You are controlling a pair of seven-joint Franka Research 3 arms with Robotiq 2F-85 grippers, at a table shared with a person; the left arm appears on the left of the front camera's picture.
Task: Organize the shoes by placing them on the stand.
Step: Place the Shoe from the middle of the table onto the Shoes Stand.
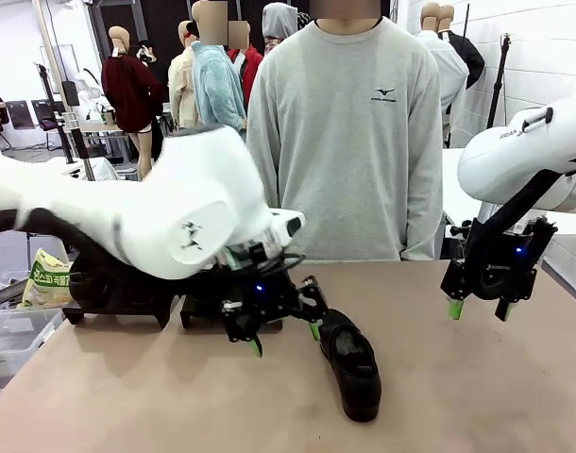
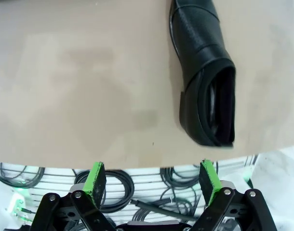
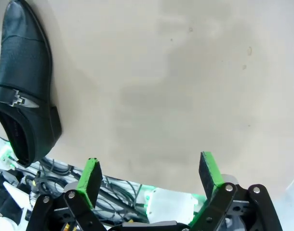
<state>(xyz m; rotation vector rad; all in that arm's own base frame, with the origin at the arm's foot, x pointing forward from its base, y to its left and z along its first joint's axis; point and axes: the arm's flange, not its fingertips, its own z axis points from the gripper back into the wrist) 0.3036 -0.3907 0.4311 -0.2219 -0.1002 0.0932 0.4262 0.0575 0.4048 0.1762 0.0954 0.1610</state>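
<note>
One black glossy shoe (image 1: pixel 354 363) lies on the tan table, toe toward the far edge. My left gripper (image 1: pixel 285 338) hovers just left of its heel, open, nothing between the green pads. The left wrist view looks down on the shoe (image 2: pixel 205 82) with its heel opening facing the camera, ahead and right of the open left gripper (image 2: pixel 154 177). My right gripper (image 1: pixel 477 308) hangs open above the table's right side, well clear of the shoe. At the left edge of the right wrist view is the shoe (image 3: pixel 24 91) with a metal buckle, far from that open gripper (image 3: pixel 149 174). A low black stand (image 1: pixel 127 304) sits at the back left, mostly hidden by my left arm.
A person in a grey sweatshirt (image 1: pixel 349 142) stands at the far side of the table, hands out of view. A clear box holding a yellow-green bag (image 1: pixel 44 278) sits off the table's left. Cables (image 2: pixel 113 185) lie below the table's edge. Bare tabletop (image 1: pixel 477 396) stretches across the right half.
</note>
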